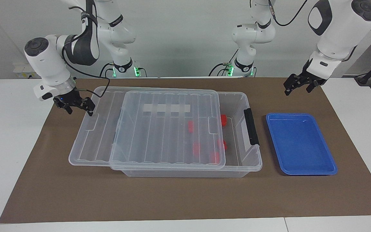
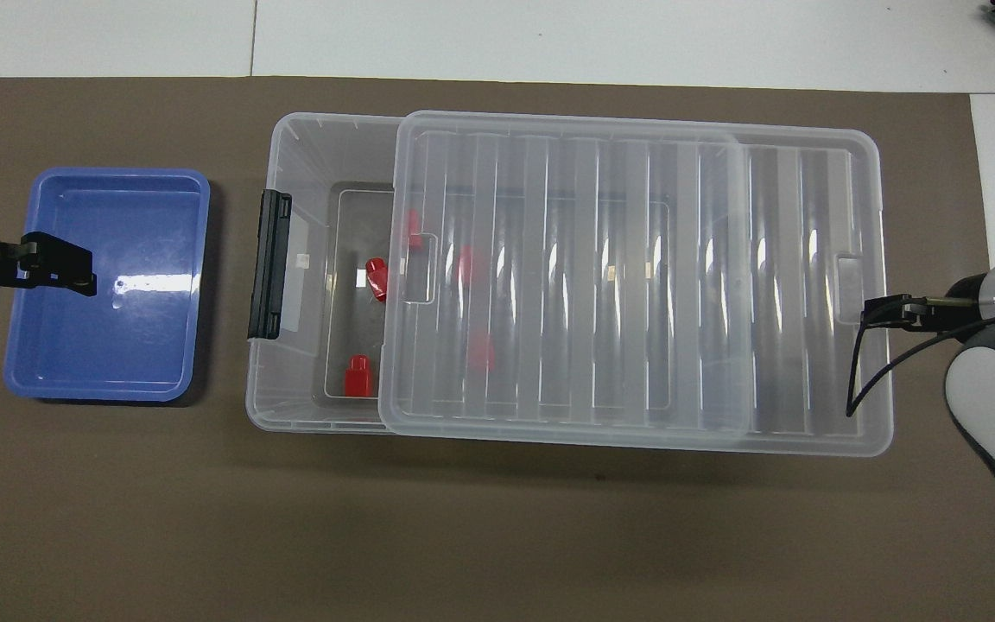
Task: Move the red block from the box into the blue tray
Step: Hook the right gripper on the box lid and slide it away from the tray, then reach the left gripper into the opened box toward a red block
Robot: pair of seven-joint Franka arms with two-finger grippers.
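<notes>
The clear box (image 1: 253,162) (image 2: 290,147) stands mid-mat. Its ribbed lid (image 1: 159,135) (image 2: 636,276) lies slid toward the right arm's end, overhanging the box there. The left arm's end of the box is uncovered. Two red blocks (image 1: 223,120) (image 2: 358,377) lie uncovered inside, and others (image 1: 196,149) (image 2: 482,352) show through the lid. My right gripper (image 1: 78,111) (image 2: 893,311) is open, fingers straddling the lid's end rim. The blue tray (image 1: 301,143) (image 2: 109,345) is empty beside the box. My left gripper (image 1: 297,90) (image 2: 61,272) waits open in the air over the tray's outer edge.
A brown mat (image 1: 172,199) covers the white table. A black latch (image 1: 250,127) (image 2: 269,263) hangs on the box's end next to the tray. A black cable (image 2: 852,380) loops from the right gripper over the lid's corner.
</notes>
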